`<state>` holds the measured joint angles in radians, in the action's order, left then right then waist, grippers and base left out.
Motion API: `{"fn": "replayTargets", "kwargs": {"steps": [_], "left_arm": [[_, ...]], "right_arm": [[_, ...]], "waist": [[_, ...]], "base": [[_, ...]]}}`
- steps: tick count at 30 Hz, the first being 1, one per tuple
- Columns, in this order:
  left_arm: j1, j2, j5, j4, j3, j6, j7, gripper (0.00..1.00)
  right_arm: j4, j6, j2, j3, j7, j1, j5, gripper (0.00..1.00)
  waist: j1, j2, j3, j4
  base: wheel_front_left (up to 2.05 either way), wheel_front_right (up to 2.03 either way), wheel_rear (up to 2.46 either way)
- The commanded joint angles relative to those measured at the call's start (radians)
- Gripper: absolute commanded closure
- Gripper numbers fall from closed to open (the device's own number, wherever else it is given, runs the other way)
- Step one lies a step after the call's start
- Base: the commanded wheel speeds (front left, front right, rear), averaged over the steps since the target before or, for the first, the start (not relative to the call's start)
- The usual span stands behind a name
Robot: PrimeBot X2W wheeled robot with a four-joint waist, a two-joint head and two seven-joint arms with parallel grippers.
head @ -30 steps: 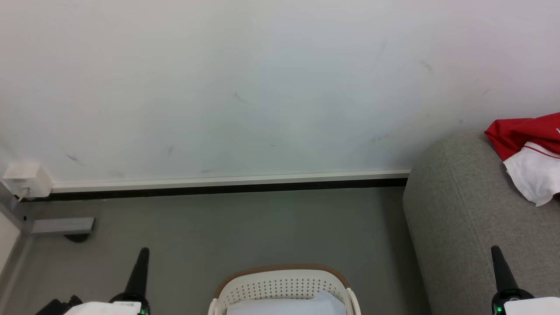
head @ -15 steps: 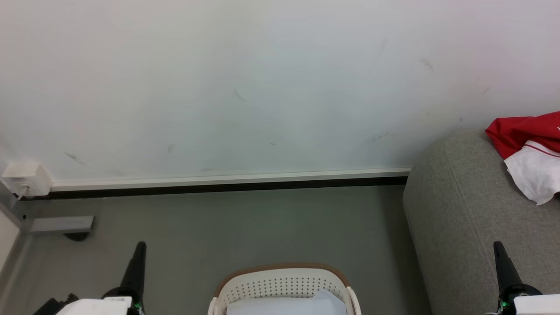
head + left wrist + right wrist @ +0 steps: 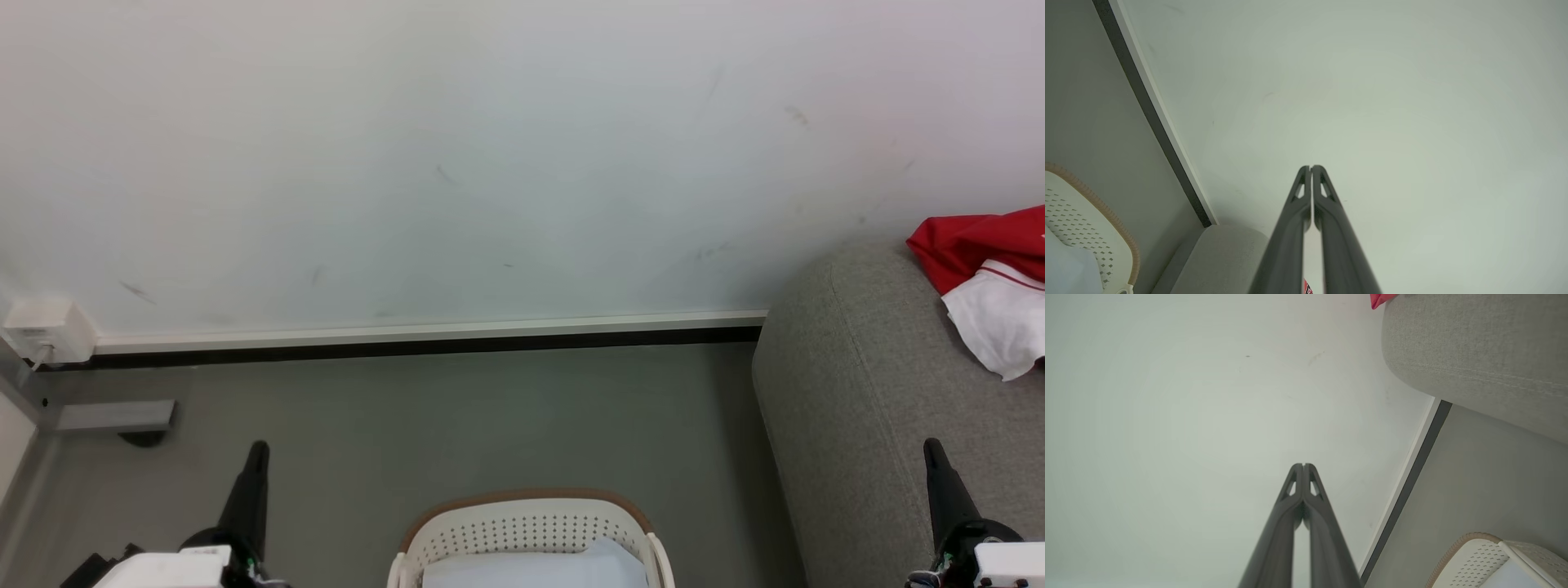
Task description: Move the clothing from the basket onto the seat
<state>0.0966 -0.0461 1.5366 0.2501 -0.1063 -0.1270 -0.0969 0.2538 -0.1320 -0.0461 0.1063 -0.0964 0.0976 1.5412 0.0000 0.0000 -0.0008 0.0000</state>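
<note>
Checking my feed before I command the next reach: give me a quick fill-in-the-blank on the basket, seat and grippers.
The clothing on the seat is white and ____.
Both the left gripper and the right gripper have their jaws ____.
In the head view, the basket stands to the ____ of the seat.
Missing words: red; shut; left.

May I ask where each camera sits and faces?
Head view: on the head, looking down at wall, floor, basket, seat; left gripper and right gripper show.
Left wrist view: on that wrist, facing wall; shut fingers show.
Right wrist view: on that wrist, facing wall; shut fingers show.
All three share basket and seat.
</note>
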Motion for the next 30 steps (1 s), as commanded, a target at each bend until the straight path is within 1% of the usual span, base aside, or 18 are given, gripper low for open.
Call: {"fn": "replayTargets", "kwargs": {"steps": [1,9,30], "left_arm": [[0.013,-0.007,0.033,-0.005,-0.005,-0.006,-0.008,1.0],[0.017,-0.007,0.084,-0.006,-0.011,-0.007,-0.022,1.0],[0.017,-0.007,0.082,-0.006,-0.011,-0.007,-0.021,1.0]], "right_arm": [[-0.008,0.002,-0.007,0.006,-0.008,0.012,0.025,1.0],[-0.013,0.002,-0.007,0.011,-0.021,0.018,0.078,1.0],[-0.011,0.002,-0.007,0.01,-0.021,0.017,0.073,1.0]], "waist": [[0.0,0.0,0.001,0.0],[0.0,0.0,0.004,0.0],[0.0,0.0,0.004,0.0]], "base": [[0.0,0.0,0.0],[0.0,0.0,0.0],[0.0,0.0,0.0]]}}
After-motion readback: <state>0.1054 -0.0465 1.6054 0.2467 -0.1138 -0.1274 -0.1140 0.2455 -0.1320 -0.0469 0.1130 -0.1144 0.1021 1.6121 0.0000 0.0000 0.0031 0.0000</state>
